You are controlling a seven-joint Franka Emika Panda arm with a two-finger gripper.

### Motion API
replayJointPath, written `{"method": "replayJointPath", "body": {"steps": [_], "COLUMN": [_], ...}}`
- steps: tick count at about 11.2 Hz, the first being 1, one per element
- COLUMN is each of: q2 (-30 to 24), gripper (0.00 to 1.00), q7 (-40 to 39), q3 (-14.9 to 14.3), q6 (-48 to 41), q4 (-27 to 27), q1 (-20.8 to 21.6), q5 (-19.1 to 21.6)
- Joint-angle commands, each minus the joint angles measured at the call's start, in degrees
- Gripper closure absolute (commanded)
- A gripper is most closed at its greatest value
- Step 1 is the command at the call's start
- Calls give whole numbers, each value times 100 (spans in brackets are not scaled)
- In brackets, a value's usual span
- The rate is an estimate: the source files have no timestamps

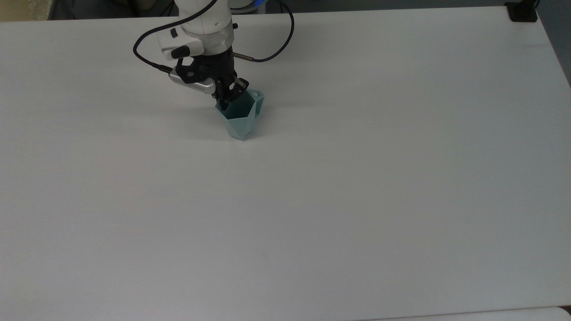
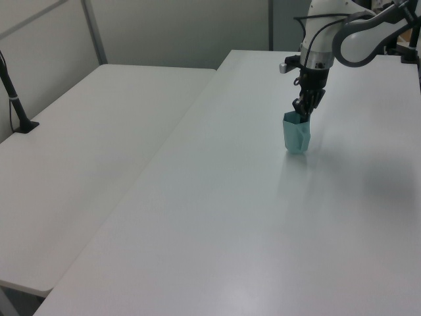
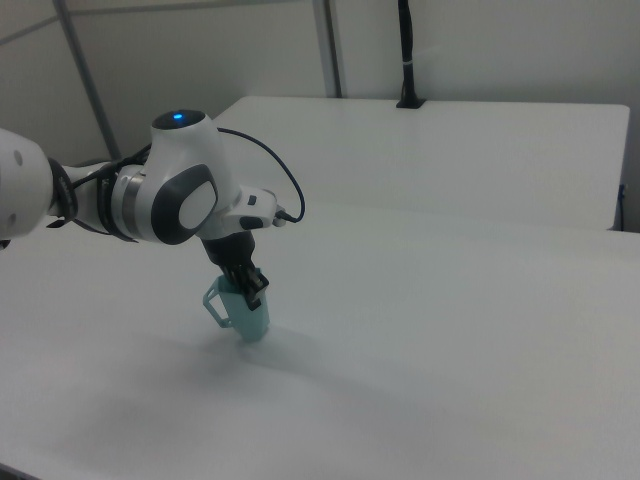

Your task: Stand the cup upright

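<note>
We've got the pincer [image 1: 228, 99] clamped on the cup [image 1: 241, 119] rim, one finger inside, cup hanging straight below it. Mouth up, base down, long axis near vertical, handle toward the top view's right. Base looks at or just off the surface [image 1: 357, 187], far-left area in the top view.

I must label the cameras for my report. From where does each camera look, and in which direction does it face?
Top view: high, looking down on the table; arm enters from the upper edge, gripper on the cup.
Left view: low at one side, looking along the table; the forearm shows.
Right view: the opposite side; arm joints show.
All three share the cup.
</note>
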Motion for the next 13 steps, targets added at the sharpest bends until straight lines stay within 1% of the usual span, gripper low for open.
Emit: {"method": "replayJointPath", "body": {"steps": [1, 2, 3, 4, 5, 6, 7, 9, 11, 13], "q2": [-63, -63, -63, -72, -89, -107, -133, -238, -378, -510], "gripper": [88, 69, 64, 54, 32, 5, 0, 0, 0, 0], "q7": [-7, -34, -42, -43, -51, -60, -51, -34, -78, -78], "q3": [-49, -49, -49, -49, -49, -49, -49, -49, -58, -67], "q6": [96, 43, 43, 25, 16, 16, 16, -149, -632, -862], "q4": [-55, -55, -46, -28, -28, -11, -2, 173, 611, 1068], "q1": [71, 71, 71, 71, 71, 71, 71, 71, 62, -25], "q5": [123, 114, 114, 114, 97, 53, 27, 26, 26, 44]}}
